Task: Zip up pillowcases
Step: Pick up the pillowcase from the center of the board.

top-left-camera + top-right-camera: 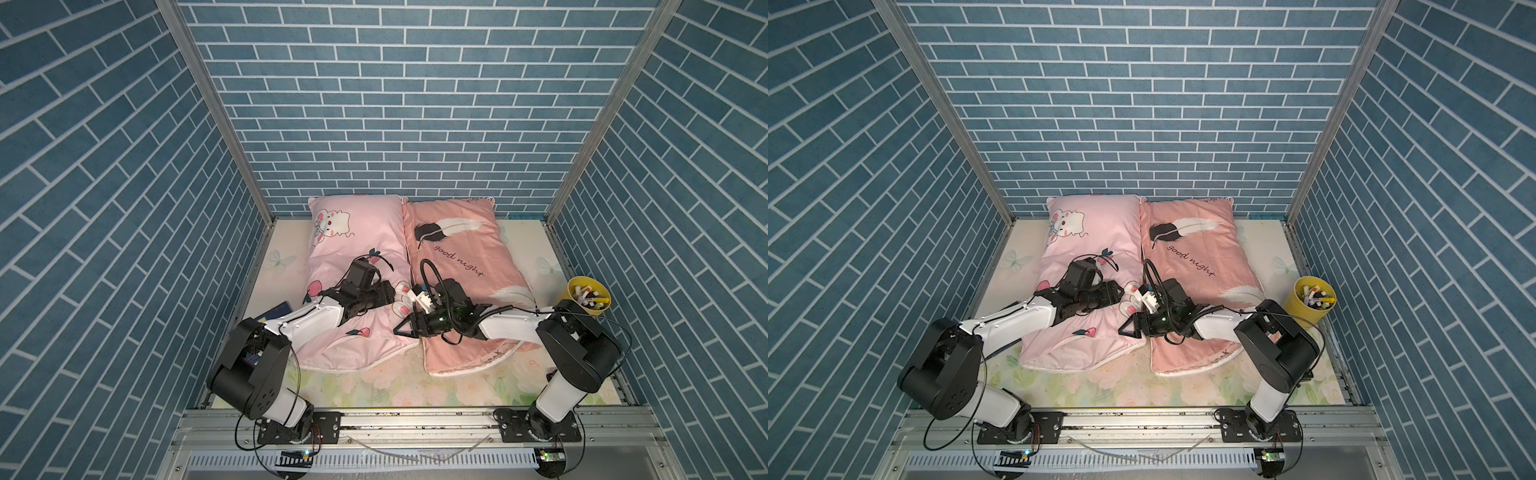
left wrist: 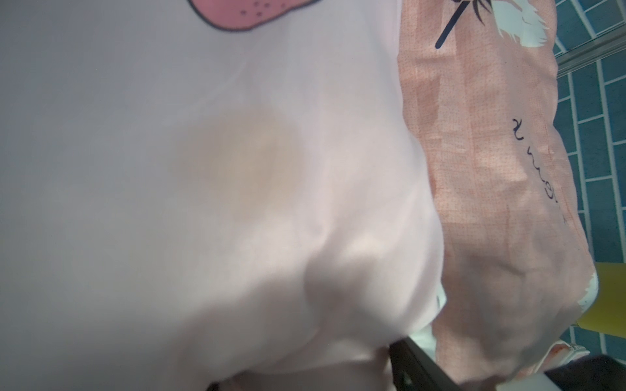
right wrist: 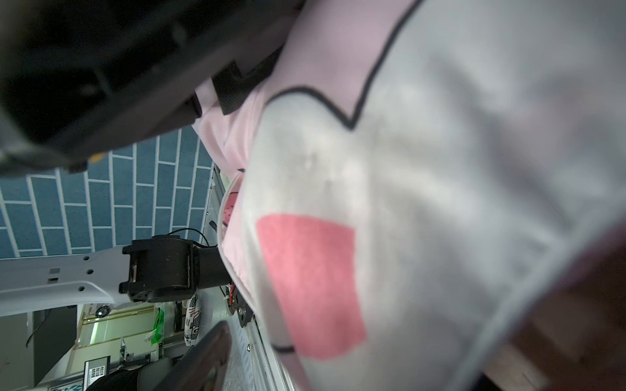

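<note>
Two pillowcases lie side by side in both top views. The light pink one with bunnies and strawberries (image 1: 353,241) (image 1: 1092,245) is on the left, the salmon "good night" feather one (image 1: 457,249) (image 1: 1196,249) on the right. My left gripper (image 1: 390,293) (image 1: 1119,293) rests on the light pink pillowcase near its right edge. In the left wrist view its fingers (image 2: 416,365) stand wide apart, with pink fabric (image 2: 271,237) bulging between them. My right gripper (image 1: 403,328) (image 1: 1127,328) points left at the seam between the pillows and is open. Bunny-print fabric (image 3: 406,203) fills the space beside its finger (image 3: 206,352).
A yellow cup of markers (image 1: 588,297) (image 1: 1312,301) stands at the right edge, close to the right arm's elbow. A dark blue book (image 1: 276,311) lies by the left arm. The floral mat (image 1: 395,382) runs along the front. Blue brick walls enclose three sides.
</note>
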